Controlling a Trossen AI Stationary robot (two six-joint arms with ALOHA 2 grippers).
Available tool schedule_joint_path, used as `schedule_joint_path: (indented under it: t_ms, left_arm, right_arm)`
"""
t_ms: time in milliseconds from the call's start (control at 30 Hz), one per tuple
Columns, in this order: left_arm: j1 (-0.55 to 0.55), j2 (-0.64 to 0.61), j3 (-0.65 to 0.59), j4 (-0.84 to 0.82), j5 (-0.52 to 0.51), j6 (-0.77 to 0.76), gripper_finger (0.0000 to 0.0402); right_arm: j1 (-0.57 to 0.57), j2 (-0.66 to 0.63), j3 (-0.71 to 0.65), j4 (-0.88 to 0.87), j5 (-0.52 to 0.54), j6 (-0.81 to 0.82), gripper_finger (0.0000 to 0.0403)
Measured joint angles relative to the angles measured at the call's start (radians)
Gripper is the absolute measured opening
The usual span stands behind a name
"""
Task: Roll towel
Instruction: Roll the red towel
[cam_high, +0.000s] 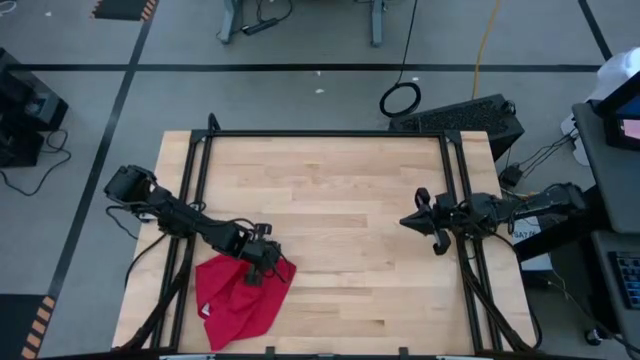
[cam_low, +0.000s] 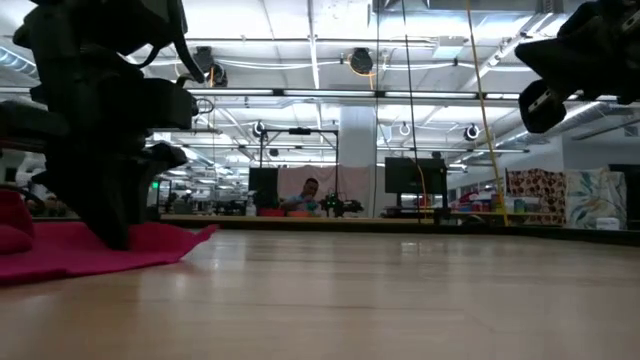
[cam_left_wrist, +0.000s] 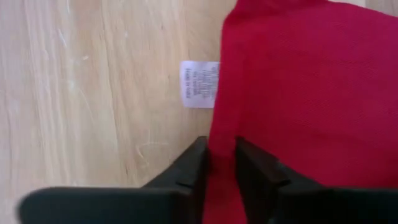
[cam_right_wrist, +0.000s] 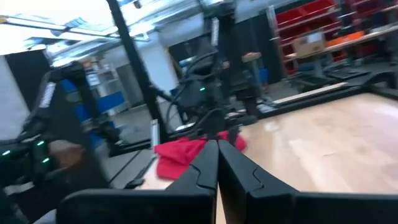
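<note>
High view showed the left gripper (cam_high: 262, 262) down on the upper edge of the towel (cam_high: 235, 300), which lay crumpled at the table's (cam_high: 330, 200) front left; its jaws stood narrowly parted, pinching a fold beside the white tag (cam_left_wrist: 199, 83). Well right of the towel, the right gripper (cam_high: 428, 223) hovered, clenched and empty

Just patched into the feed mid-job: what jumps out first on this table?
The red towel lies crumpled at the table's near-left corner, the only colour on the bare wood. The left gripper is down on its edge, fingers pinching a fold of cloth beside the white tag. The right gripper hangs shut above the table's right side, well clear of the towel.
</note>
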Motion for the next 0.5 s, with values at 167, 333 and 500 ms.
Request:
schedule_joint_path:
  t_ms: [167, 333, 500]
  left_arm:
    - [0.011, 0.002, 0.040, -0.010, 0.000, 0.020, 0.0008]
    - [0.037, 0.002, 0.141, -0.013, -0.053, 0.069, 0.0018]
    - [0.063, 0.001, 0.255, -0.016, -0.111, 0.175, 0.0011]
  right_arm:
    - [0.079, 0.130, 0.001, 0.113, 0.130, -0.021, 0.0000]
    - [0.111, 0.270, 0.034, 0.178, 0.181, -0.035, 0.0000]
    - [0.121, 0.441, 0.142, 0.180, 0.188, -0.060, 0.0000]
